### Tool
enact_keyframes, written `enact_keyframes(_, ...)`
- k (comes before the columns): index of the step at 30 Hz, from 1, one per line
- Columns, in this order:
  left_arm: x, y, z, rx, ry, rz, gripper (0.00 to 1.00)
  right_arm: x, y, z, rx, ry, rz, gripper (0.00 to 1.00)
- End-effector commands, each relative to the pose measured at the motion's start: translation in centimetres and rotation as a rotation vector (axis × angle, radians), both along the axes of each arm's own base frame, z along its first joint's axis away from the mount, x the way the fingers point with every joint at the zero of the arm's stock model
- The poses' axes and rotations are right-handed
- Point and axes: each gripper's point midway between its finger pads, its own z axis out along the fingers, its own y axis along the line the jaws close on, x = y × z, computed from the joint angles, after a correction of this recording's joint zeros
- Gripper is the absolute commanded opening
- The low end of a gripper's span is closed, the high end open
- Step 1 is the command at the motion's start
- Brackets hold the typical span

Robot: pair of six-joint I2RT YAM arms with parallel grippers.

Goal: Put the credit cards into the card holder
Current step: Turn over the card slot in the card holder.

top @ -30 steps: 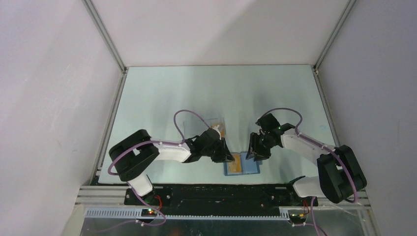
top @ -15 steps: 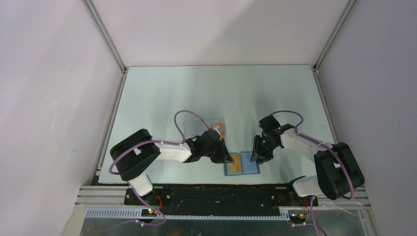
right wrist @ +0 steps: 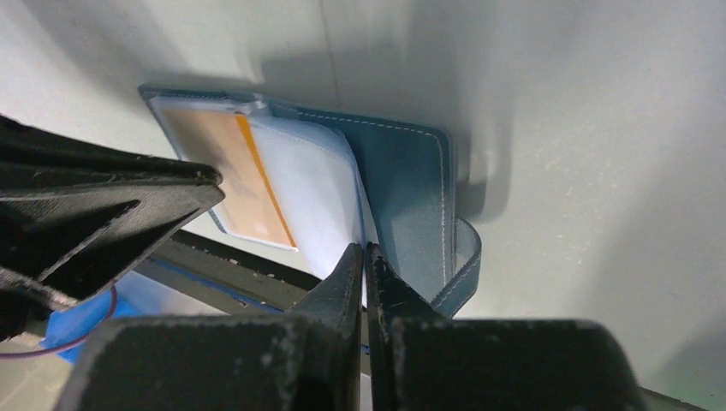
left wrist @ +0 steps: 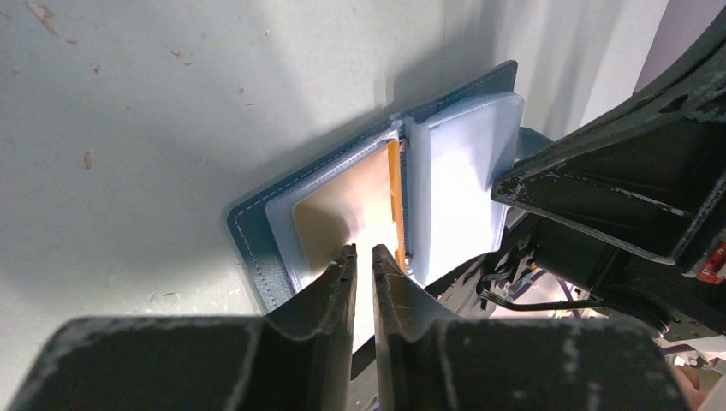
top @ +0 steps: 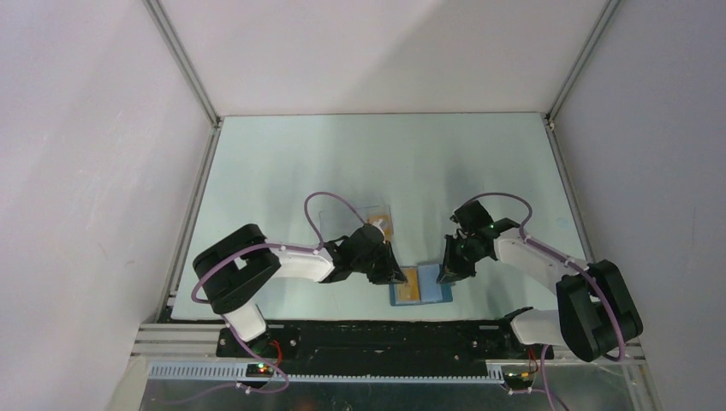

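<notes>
**Ana:** Pale green table (top: pixel 282 171), plain white walls (top: pixel 385 51) round it. Where is the wallet?

**Ben:** The small flat blue book-fold card holder (top: pixel 437 294) lies open at the near edge of the table, between the two arms. A thin orange rectangular card (left wrist: pixel 351 201) lies flat on the pale panel on the left arm's side. I cannot tell how far it sits under the sleeve.

**Ana:** And the grippers?

**Ben:** The left gripper (left wrist: pixel 364 265) is down at that card's end, its fingers a narrow slit apart. The card's pale surface shows in the slit, but I cannot tell whether they pinch it or only rest on it. The right gripper (right wrist: pixel 365 261) has its fingers together at the rim of the other pale panel. Whether the sleeve is caught between them is hidden.

**Ana:** So which step is this?

**Ben:** My guess is seating the first card, with the right arm steadying the holder.

**Ana:** What does the next move call for?

**Ben:** A flat, gentle push to send the card deeper into its pocket without buckling it, while the right side keeps the holder from sliding. After that, a second tan card (top: pixel 382 227) waits on a clear plastic sheet (top: pixel 364 212) just beyond the left gripper. It is not yet picked up.
</notes>
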Motion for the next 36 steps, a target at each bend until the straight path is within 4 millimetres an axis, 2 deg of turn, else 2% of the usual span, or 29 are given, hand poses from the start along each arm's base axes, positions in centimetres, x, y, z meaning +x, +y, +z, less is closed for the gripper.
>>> enact_keyframes(1,0.0,0.0,-0.3,0.03,-0.019,-0.018,0.18,0.5,1.4,2.2,0.086,-0.034,0.015,0.02)
enact_keyframes(10,0.7,-0.1,1.9,0.011,-0.075,-0.019,0.23,0.7,2.6,3.4,0.134,-0.037,0.041,0.01)
enact_keyframes(14,0.9,0.0,2.7,0.007,-0.098,-0.019,0.29,0.5,3.2,3.7,0.153,-0.038,0.07,0.07)
enact_keyframes(17,1.0,0.1,3.2,0.005,-0.113,-0.02,0.31,0.4,3.6,3.8,0.167,-0.043,0.089,0.25)
enact_keyframes(20,1.2,0.0,4.0,-0.005,-0.129,-0.024,0.33,0.3,3.9,3.8,0.174,-0.048,0.106,0.39)
enact_keyframes(24,1.2,0.0,4.6,-0.016,-0.138,-0.031,0.33,0.1,4.4,4.0,0.187,-0.053,0.13,0.48)
enact_keyframes(27,1.2,0.1,4.9,-0.021,-0.145,-0.03,0.33,0.2,4.8,4.4,0.196,-0.06,0.141,0.47)
enact_keyframes(32,1.4,0.7,5.4,-0.03,-0.151,-0.014,0.32,0.2,5.9,5.4,0.265,-0.073,0.163,0.26)
enact_keyframes(36,1.7,1.6,5.8,-0.043,-0.155,0.009,0.32,0.1,7.1,5.8,0.333,-0.061,0.193,0.24)
